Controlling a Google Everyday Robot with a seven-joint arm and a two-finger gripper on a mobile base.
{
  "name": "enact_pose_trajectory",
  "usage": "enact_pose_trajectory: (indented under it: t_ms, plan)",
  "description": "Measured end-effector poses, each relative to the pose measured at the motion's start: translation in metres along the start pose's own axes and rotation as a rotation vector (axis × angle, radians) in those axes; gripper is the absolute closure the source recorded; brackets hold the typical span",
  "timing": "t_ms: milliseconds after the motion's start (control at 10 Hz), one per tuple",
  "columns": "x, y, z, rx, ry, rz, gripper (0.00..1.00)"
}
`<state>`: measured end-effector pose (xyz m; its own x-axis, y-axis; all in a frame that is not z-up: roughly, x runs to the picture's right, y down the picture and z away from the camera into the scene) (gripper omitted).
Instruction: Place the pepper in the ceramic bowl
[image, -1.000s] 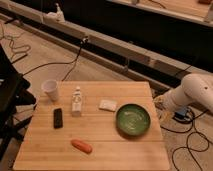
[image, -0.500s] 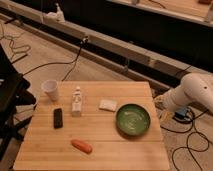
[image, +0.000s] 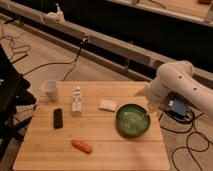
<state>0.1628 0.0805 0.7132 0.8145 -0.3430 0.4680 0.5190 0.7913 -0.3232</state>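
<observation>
Gripper (image: 151, 107) hangs just beside the ceramic bowl (image: 120, 118), its grip open, while the pepper (image: 81, 146) lies well beyond the bowl on bare table (image: 110, 155), probably awaiting pickup.

End effector (image: 150, 111): white, like its arm; sits at the bench's right edge.
Ceramic bowl (image: 133, 120), just left of it: glossy dark green, paler green inside.
Pepper (image: 81, 146), lower left: orange-red, plain.
Phone (image: 58, 118), far left: black.
Cup (image: 50, 90), far upper left: white.
Bench (image: 110, 152): light wood, fine grain lines.
Box (image: 178, 107), to its right: blue.
</observation>
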Motion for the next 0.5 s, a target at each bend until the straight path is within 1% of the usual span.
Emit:
enact_pose_trajectory:
  t_ms: [100, 200, 300, 500]
  plan:
    - [-0.02, -0.01, 0.005, -0.005, -0.024, -0.054, 0.33]
    - [-0.05, -0.022, 0.013, -0.012, -0.061, -0.133, 0.33]
    - [-0.079, -0.029, 0.021, -0.024, -0.093, -0.213, 0.33]
    - [-0.138, -0.034, 0.03, -0.041, -0.17, -0.359, 0.33]
